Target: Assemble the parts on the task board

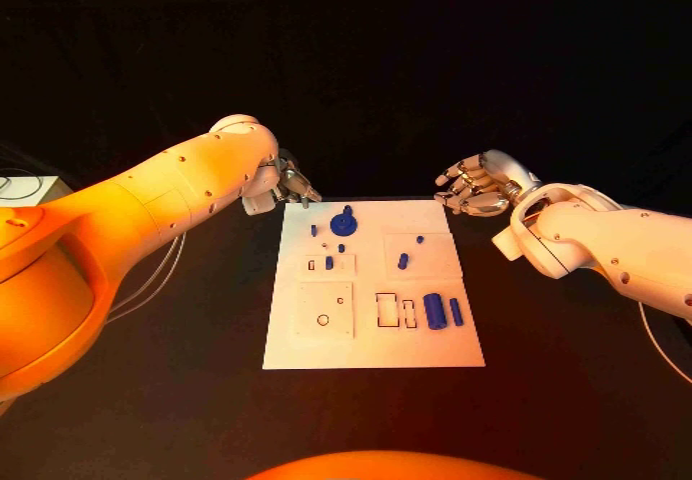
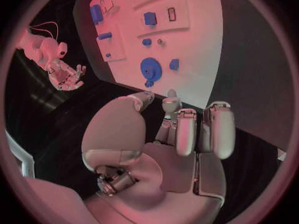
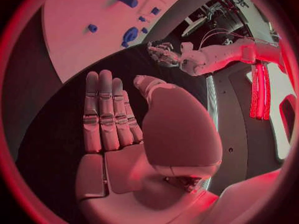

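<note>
At the centre of the head view you see the white task board [image 1: 372, 340] lying flat on the black table [image 1: 173, 400]. Toward its upper edge sits a round blue disc part [image 1: 343, 223], with small blue pegs [image 1: 329, 263] scattered just below it and to its right. Lower right on the board, two blue cylinders [image 1: 434, 311] lie side by side next to rectangular outlines.

Your left hand [image 1: 293, 185] hangs at the board's upper left corner, close to the disc but apart from it. In the left wrist view its fingers [image 2: 186, 132] are curled inward over the palm and nothing sits between them.

Your right hand [image 1: 476, 186] hovers at the upper right of the frame, off the board's upper right corner. In the right wrist view its fingers [image 3: 106, 112] lie straight and side by side, thumb apart, holding nothing.
</note>
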`<action>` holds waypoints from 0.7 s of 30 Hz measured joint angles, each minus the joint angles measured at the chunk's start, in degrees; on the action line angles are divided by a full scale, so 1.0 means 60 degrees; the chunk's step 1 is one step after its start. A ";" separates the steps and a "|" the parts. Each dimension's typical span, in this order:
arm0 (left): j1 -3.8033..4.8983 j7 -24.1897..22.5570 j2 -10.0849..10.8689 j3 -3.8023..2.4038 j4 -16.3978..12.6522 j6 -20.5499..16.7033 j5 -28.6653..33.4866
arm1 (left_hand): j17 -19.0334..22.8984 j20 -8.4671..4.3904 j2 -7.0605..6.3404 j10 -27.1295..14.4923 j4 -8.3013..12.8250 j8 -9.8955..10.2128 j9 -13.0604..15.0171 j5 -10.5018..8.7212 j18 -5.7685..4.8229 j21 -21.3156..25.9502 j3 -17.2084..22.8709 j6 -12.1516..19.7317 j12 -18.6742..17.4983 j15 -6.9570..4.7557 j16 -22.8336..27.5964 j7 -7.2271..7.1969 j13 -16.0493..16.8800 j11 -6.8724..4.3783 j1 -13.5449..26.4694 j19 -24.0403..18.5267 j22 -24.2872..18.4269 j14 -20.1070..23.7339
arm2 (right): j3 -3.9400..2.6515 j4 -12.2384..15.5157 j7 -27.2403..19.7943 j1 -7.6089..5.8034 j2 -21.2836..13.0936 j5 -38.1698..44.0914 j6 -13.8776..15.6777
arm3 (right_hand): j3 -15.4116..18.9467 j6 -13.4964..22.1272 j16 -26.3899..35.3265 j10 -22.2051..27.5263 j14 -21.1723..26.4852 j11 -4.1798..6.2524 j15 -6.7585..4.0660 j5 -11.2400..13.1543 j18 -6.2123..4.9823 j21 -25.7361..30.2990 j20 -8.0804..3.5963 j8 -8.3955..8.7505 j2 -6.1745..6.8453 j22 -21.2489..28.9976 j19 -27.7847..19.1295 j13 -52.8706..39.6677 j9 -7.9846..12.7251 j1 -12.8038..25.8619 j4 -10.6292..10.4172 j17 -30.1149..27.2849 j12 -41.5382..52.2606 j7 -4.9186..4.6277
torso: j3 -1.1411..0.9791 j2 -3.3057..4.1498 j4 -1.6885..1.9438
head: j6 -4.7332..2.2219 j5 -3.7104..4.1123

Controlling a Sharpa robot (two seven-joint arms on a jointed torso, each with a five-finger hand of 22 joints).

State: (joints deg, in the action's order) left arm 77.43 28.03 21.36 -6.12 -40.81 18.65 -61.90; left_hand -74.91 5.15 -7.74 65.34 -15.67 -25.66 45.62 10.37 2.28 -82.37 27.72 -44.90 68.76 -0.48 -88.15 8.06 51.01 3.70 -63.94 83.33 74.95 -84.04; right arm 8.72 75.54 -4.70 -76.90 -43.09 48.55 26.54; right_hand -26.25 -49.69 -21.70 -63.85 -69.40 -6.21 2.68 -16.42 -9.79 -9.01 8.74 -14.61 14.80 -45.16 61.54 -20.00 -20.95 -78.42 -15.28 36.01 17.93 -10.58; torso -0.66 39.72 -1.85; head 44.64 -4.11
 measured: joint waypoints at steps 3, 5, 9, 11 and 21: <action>-0.0002 -0.0006 -0.0070 0.0059 0.0150 0.0017 -0.0002 | 0.0000 0.0000 -0.0049 0.0022 -0.0064 -0.0189 0.0092 0.0000 -0.0001 -0.0051 -0.0118 0.0000 0.0000 0.0000 -0.0046 0.0001 -0.0018 -0.0023 0.0031 0.0000 0.0000 0.0000 | -0.0004 -0.0006 -0.0178 -0.0039 -0.0003 -0.0140 0.0077 | -0.0162 -0.0096 0.0872 -0.0106 0.0522 -0.0110 0.0218 0.0000 0.0001 0.0578 0.0241 0.0147 0.0038 0.0582 -0.0342 0.0818 0.0062 0.0038 0.0162 -0.0363 -0.0841 -0.0095 | 0.0005 0.0046 -0.0011 | -0.0025 -0.0052; -0.0004 -0.0007 -0.0099 0.0112 0.0209 0.0037 -0.0003 | 0.0000 0.0000 -0.0059 0.0037 -0.0112 -0.0290 0.0150 0.0000 -0.0003 -0.0052 -0.0172 -0.0031 0.0000 0.0000 -0.0046 -0.0029 -0.0018 -0.0037 0.0041 0.0000 0.0000 0.0000 | -0.0005 -0.0028 -0.0335 -0.0063 -0.0003 -0.0267 0.0142 | -0.0241 -0.0097 0.1221 -0.0052 0.0713 -0.0165 0.0309 -0.0026 0.0000 0.0796 0.0361 0.0225 0.0038 0.0850 -0.0462 0.1148 0.0093 0.0038 0.0241 -0.0532 -0.1149 -0.0097 | 0.0012 0.0070 -0.0016 | -0.0049 -0.0102; -0.0015 -0.0006 -0.0135 0.0194 0.0281 0.0130 -0.0016 | 0.0000 -0.0055 -0.0059 0.0121 -0.0129 -0.0646 0.0376 0.0000 -0.0009 -0.0111 -0.0366 -0.0082 0.0046 0.0000 -0.0046 -0.0080 0.0007 -0.0121 0.0041 0.0054 -0.0001 0.0000 | -0.0011 -0.0089 -0.0808 -0.0109 -0.0001 -0.0675 0.0428 | -0.0351 -0.0078 0.1512 -0.0052 0.0773 -0.0231 0.0370 -0.0130 0.0001 0.0859 0.0423 0.0278 0.0038 0.1150 -0.0524 0.1513 0.0122 0.0038 0.0373 -0.0707 -0.1410 -0.0145 | 0.0016 0.0115 -0.0028 | -0.0084 -0.0198; -0.0015 0.0002 -0.0160 0.0239 0.0309 0.0192 -0.0047 | 0.0000 -0.0055 -0.0059 0.0121 -0.0152 -0.0736 0.0443 0.0000 -0.0009 -0.0111 -0.0425 -0.0075 0.0077 0.0000 -0.0064 -0.0087 0.0028 -0.0122 0.0041 0.0054 -0.0001 0.0000 | -0.0012 -0.0121 -0.1062 -0.0127 0.0001 -0.0930 0.0636 | -0.0344 -0.0097 0.1513 -0.0088 0.0773 -0.0267 0.0370 -0.0185 0.0000 0.0859 0.0423 0.0330 0.0036 0.1195 -0.0523 0.1572 0.0134 0.0036 0.0401 -0.0731 -0.1422 -0.0164 | 0.0024 0.0129 -0.0028 | -0.0097 -0.0230; -0.0022 0.0043 -0.0227 0.0405 0.0409 0.0548 -0.0201 | 0.0000 -0.0089 -0.0071 0.0156 -0.0191 -0.0978 0.0643 0.0000 -0.0011 -0.0111 -0.0934 0.0043 0.0077 -0.0073 -0.0082 -0.0205 0.0039 -0.0156 0.0382 0.0087 -0.0002 -0.0001 | -0.0019 -0.0248 -0.1695 -0.0172 0.0002 -0.1789 0.1411 | -0.0345 -0.0035 0.1750 -0.0122 0.0737 -0.0301 0.0406 -0.0278 0.0001 0.0859 0.0423 0.0446 0.0023 0.1429 -0.0523 0.1862 0.0184 0.0024 0.0586 -0.0863 -0.1606 -0.0259 | 0.0041 0.0158 -0.0027 | -0.0070 -0.0322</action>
State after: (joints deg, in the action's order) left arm 77.30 28.29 20.00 -3.69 -38.35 21.94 -63.11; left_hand -74.91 4.62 -8.17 66.27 -16.82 -31.53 49.48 10.37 2.21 -83.04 22.12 -44.64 69.22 -0.92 -88.64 6.83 51.24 2.76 -61.65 83.86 74.94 -84.05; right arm 8.61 74.05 -14.87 -77.93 -43.08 37.82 35.01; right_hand -28.31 -49.90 -11.20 -64.58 -64.98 -8.01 5.12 -18.09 -9.78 -3.85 11.28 -11.93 14.94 -36.59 58.40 -8.83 -19.84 -78.28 -11.76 30.83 8.29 -12.13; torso -0.42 40.67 -2.01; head 44.22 -6.05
